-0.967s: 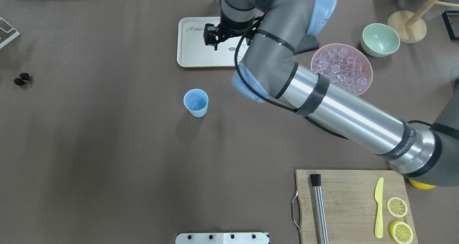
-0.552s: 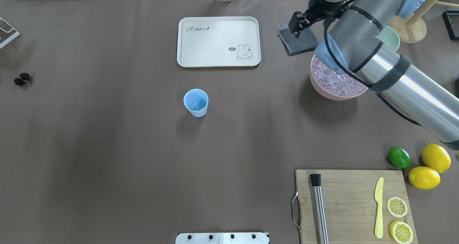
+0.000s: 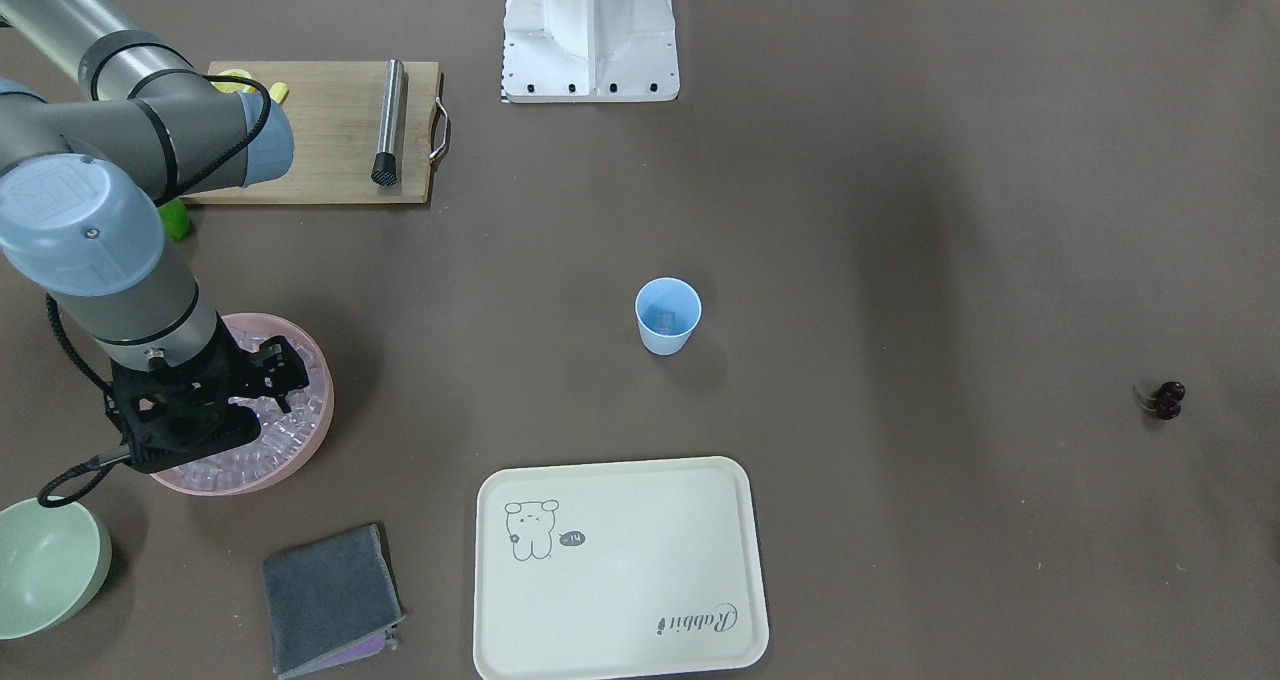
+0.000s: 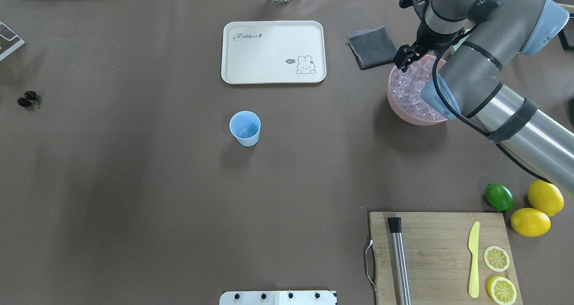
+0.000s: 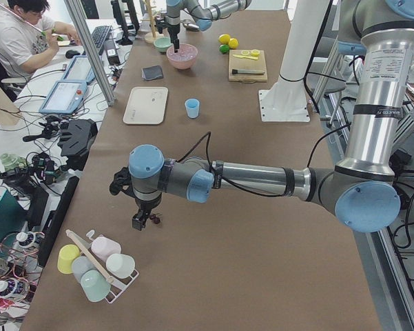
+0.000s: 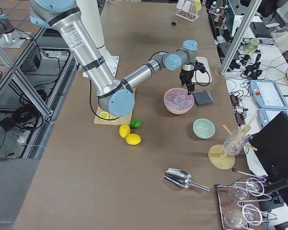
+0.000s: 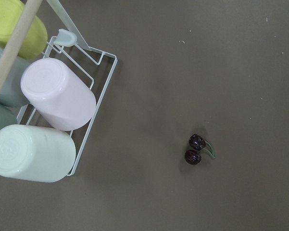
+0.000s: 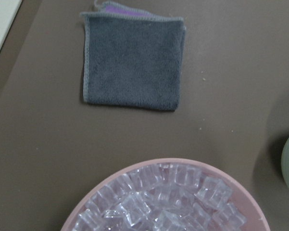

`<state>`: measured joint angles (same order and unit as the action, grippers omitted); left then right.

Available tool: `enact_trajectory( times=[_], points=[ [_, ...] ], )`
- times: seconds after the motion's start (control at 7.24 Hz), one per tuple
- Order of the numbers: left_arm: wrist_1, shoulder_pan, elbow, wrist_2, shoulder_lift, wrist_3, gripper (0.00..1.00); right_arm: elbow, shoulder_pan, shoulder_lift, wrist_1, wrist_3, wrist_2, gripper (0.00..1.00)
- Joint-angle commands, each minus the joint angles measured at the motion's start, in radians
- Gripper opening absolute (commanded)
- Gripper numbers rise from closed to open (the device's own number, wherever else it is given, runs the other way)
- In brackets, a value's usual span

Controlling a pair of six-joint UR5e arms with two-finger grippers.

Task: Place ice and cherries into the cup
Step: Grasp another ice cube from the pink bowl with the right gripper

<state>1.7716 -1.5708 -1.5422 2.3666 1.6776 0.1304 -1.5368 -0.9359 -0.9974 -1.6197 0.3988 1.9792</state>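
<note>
Swung across from the tray (image 4: 273,51), the right gripper (image 4: 405,57) hung over the ice (image 4: 410,87) in the pink bowl (image 4: 403,115), its opening unreadable, like that of the left gripper (image 5: 139,221) above the cherries (image 4: 27,98), which lay well apart from the cup (image 4: 245,128), so both fillings apparently remained to do

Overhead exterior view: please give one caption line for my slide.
Right gripper above the pink bowl of ice; the blue cup and the cherries stand apart on the table.
</note>
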Motion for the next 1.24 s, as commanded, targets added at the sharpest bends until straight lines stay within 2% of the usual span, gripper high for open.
enact_trajectory(
  times=[0.0,0.28,0.55,1.1],
  points=[
    [0.011,0.000,0.002,0.000,-0.001,0.000,0.98,-0.005,0.026,-0.058,0.029,-0.024,-0.025,0.93],
    [0.011,0.000,0.002,0.000,-0.003,0.000,0.98,-0.012,0.026,-0.095,0.060,-0.058,-0.023,0.85],
    [0.011,0.000,0.002,0.000,-0.003,0.000,0.98,-0.011,0.052,-0.089,0.060,-0.046,-0.026,0.79],
    [0.012,0.000,0.004,0.000,-0.003,0.000,0.98,0.000,0.072,-0.092,0.060,-0.048,-0.036,0.80]
  ],
)
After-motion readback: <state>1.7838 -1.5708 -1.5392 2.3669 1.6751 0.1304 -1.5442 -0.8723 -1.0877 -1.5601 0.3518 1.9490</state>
